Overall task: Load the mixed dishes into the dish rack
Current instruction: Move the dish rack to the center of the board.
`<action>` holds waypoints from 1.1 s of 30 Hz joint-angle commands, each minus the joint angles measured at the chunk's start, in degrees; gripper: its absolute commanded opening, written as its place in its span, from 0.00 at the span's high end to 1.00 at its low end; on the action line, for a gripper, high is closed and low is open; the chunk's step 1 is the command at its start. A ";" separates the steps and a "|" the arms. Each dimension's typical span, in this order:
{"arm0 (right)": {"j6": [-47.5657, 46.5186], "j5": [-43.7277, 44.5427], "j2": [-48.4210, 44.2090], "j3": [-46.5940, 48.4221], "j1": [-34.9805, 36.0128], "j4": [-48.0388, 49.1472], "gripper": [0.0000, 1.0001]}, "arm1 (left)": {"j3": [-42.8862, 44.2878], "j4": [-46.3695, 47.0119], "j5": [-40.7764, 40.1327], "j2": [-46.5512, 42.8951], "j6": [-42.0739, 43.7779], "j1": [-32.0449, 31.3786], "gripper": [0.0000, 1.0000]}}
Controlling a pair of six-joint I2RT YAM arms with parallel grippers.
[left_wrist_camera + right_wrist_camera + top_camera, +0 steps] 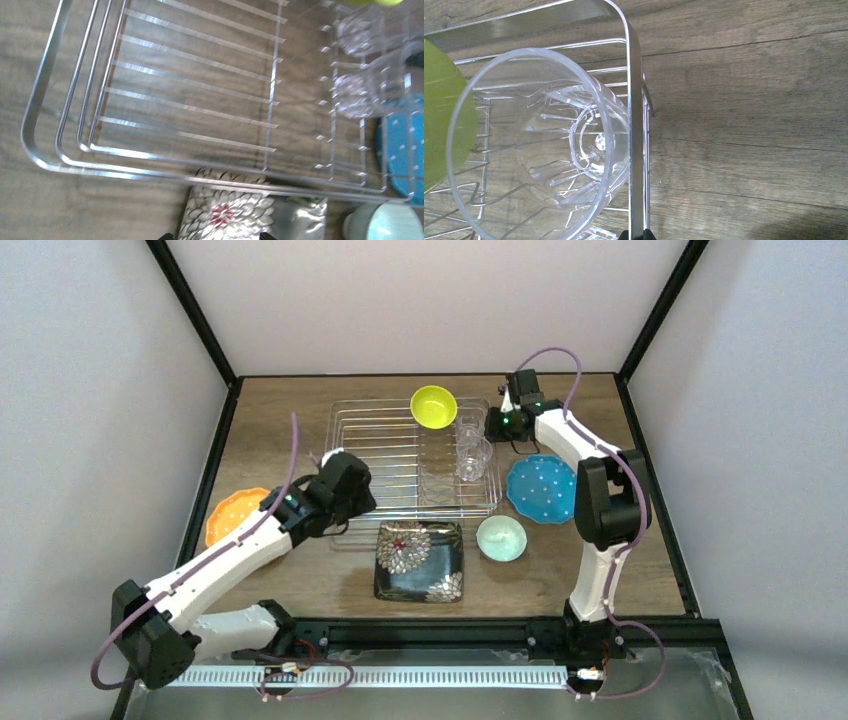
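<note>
While our right claw (636,235) sits closed right of the glass cup (534,145) in the dish rack (634,100), left claw (216,237) spread wide, empty.

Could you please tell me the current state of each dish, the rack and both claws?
Rack: holds three dishes
Yellow bowl: in rack
Far cup: in rack
Near cup: in rack
Orange plate: on table
Blue plate: on table
Floral plate: on table
Mint bowl: on table
Left claw: open, empty
Right claw: shut
</note>
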 commanded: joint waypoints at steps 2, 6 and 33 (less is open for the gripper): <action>-0.01 -0.63 2.81 1.40 -0.59 -0.43 0.99 | -5.58 -1.52 0.06 -1.63 -6.66 -1.99 0.00; -0.08 -0.92 2.54 1.40 -0.65 -0.59 0.99 | -7.69 -0.62 -1.10 -0.43 -8.13 -2.80 0.00; -1.38 -0.92 -1.33 -3.86 -0.64 -1.73 0.99 | -5.12 8.09 -12.04 15.76 -11.37 -2.87 0.00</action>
